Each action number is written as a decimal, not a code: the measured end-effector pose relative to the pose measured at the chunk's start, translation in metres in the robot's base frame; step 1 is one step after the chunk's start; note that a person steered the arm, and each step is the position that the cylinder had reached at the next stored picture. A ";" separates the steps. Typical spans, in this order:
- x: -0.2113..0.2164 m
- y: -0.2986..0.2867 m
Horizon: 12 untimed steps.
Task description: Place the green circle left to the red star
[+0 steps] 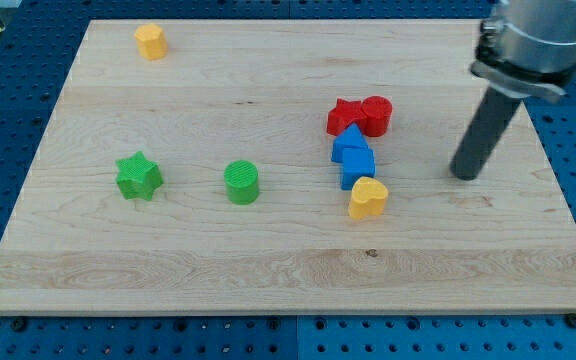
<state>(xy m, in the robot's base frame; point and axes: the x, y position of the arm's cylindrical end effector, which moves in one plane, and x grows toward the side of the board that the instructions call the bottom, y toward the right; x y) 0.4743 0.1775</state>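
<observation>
The green circle (241, 183) stands left of the board's middle. The red star (344, 116) lies to its upper right, touching a red cylinder (376, 114) on its right side. My tip (464, 176) rests on the board at the view's right, well right of the red star and far from the green circle, touching no block.
A green star (139, 176) lies left of the green circle. Two blue blocks (353, 156) sit just below the red star, with a yellow heart (367, 198) under them. A yellow block (151, 42) is at the top left. The wooden board (288, 280) has blue table around it.
</observation>
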 end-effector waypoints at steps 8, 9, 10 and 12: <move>0.144 0.042; 0.145 -0.027; 0.144 -0.069; 0.108 -0.195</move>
<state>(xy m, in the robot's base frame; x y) 0.5824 -0.0173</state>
